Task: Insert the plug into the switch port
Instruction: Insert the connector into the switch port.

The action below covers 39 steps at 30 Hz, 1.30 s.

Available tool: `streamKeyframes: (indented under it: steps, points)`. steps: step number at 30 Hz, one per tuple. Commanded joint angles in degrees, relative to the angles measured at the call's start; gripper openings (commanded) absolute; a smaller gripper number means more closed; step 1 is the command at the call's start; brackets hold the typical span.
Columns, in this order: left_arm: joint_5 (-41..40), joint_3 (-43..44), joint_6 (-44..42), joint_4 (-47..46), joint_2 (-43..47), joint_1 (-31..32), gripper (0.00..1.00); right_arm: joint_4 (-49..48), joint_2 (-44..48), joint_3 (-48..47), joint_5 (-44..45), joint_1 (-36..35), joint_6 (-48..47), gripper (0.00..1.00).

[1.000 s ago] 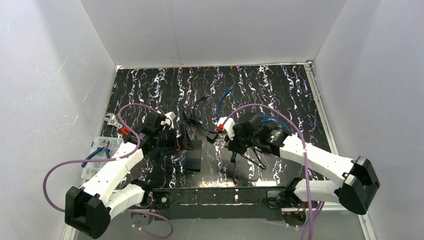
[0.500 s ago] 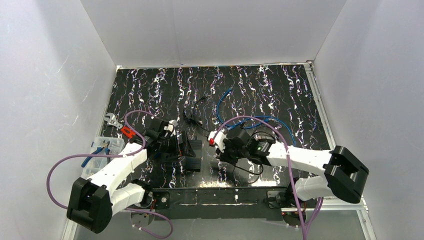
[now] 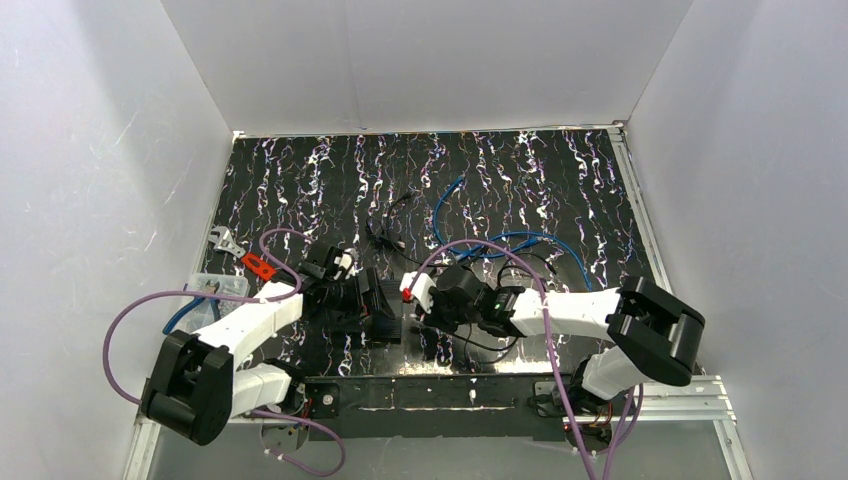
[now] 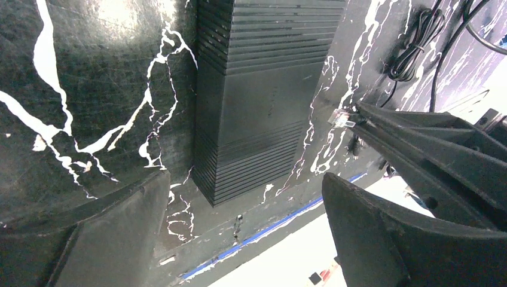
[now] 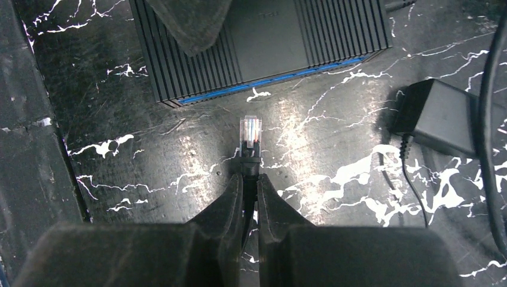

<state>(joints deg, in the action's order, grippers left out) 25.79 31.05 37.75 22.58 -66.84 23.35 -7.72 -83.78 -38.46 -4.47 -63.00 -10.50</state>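
The switch [image 3: 386, 312] is a black ribbed box lying near the table's front edge. In the right wrist view its port face [image 5: 257, 42] has a blue strip along the bottom. My right gripper [image 5: 250, 179] is shut on the black boot of the clear plug [image 5: 250, 130], which points at that face a short gap away. In the left wrist view the plug tip [image 4: 342, 118] sits just right of the switch [image 4: 263, 89]. My left gripper [image 4: 248, 221] is open, its fingers [image 4: 113, 227] wide apart astride the switch's near end. One left finger [image 5: 188, 24] lies over the switch top.
A black power adapter [image 5: 445, 116] with its cord lies right of the plug. Blue cable [image 3: 500, 240] and black cables [image 3: 390, 235] lie behind the arms. A clear bin [image 3: 205, 295] with pliers stands at the left. The table's front edge [image 4: 269, 233] is close.
My right gripper has carried the plug left and nearer, up to the switch's port face. My left gripper has moved right and nearer, onto the switch.
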Motion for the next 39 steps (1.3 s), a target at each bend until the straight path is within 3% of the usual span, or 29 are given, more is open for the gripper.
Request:
streamKeyframes:
  steps: [1,16,25,30,39]
  points:
    - [0.93,-1.0,0.37,-2.09,-0.9,-0.31,0.98,-5.84,-1.44,0.49,-0.72,-1.0,-0.2,0.01]
    - [0.82,-2.17,0.97,-3.49,-2.01,-0.33,0.94,-3.97,-4.05,-0.14,-6.29,-1.7,-0.05,0.01]
    - [1.93,-2.84,1.3,-3.19,-1.11,-0.29,0.83,-4.32,-5.54,-0.54,-8.12,-2.04,0.48,0.01]
    - [2.68,-2.87,1.21,-3.58,-1.41,-0.32,0.72,-4.72,-6.27,-1.07,-8.21,-2.24,0.72,0.01]
    - [3.56,-2.97,1.18,-3.91,-1.56,-0.3,0.64,-6.31,-6.92,-1.39,-7.67,-2.31,1.66,0.01]
